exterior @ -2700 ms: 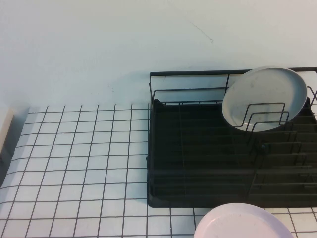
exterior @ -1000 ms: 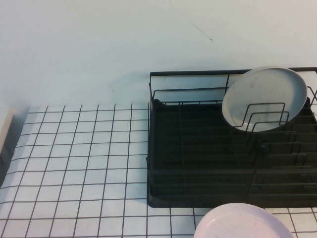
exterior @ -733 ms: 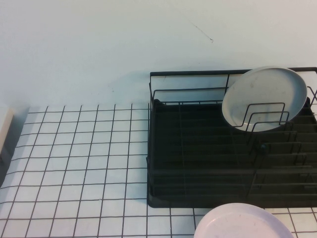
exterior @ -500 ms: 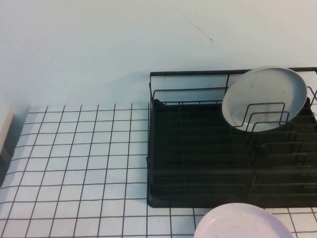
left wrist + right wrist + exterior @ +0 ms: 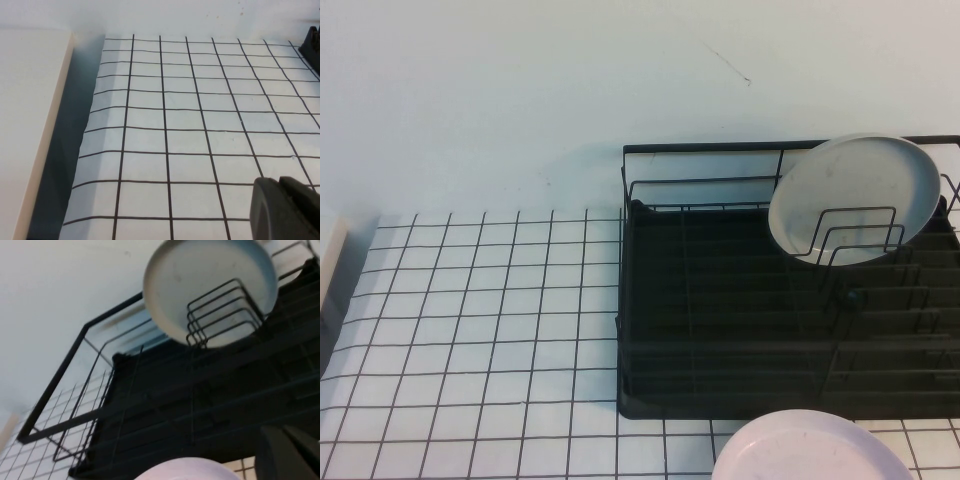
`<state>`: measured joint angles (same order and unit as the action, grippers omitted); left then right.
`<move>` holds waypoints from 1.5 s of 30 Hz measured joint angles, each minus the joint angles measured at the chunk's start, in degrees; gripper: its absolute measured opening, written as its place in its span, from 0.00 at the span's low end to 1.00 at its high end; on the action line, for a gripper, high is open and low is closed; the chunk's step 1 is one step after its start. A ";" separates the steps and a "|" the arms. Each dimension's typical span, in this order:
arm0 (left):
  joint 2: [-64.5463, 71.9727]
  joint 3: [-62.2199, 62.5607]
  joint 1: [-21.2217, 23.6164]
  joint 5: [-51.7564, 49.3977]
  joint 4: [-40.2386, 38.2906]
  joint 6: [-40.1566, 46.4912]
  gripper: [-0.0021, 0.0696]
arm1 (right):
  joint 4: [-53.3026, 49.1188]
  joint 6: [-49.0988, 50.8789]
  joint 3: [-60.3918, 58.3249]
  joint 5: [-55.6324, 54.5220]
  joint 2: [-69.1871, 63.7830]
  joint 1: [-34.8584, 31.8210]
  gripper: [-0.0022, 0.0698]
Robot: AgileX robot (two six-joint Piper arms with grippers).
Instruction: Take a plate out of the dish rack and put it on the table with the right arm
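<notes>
plate (image 5: 855, 198) is leaning upright in dish rack (image 5: 720, 330) at two o'clock, facing right hand (image 5: 287, 452); left hand (image 5: 282, 207) is hovering over surface (image 5: 190, 125); grips cannot be told.

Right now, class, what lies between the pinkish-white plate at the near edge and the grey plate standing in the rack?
In the high view, only the dish rack's black tray and wire dividers separate the pinkish-white plate from the grey plate.

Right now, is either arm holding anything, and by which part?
Nothing is held. The plate stands untouched in the dish rack. Left gripper hangs over the table; right gripper is short of the rack.
</notes>
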<state>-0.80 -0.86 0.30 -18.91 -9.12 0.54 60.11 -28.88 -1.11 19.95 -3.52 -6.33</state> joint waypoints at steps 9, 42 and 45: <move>0.00 0.00 0.00 0.00 0.00 0.00 0.02 | -4.51 -22.94 27.79 17.74 -27.01 0.00 0.03; 0.00 0.00 0.00 0.00 0.00 0.00 0.02 | -21.40 -56.72 85.78 28.25 -87.81 2.38 0.70; 0.00 0.00 0.00 0.00 0.00 0.00 0.02 | -21.40 -56.72 86.96 27.03 -91.52 2.38 0.70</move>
<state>-0.80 -0.86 0.30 -18.91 -9.12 0.54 38.71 -85.61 85.85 46.98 -95.04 -3.94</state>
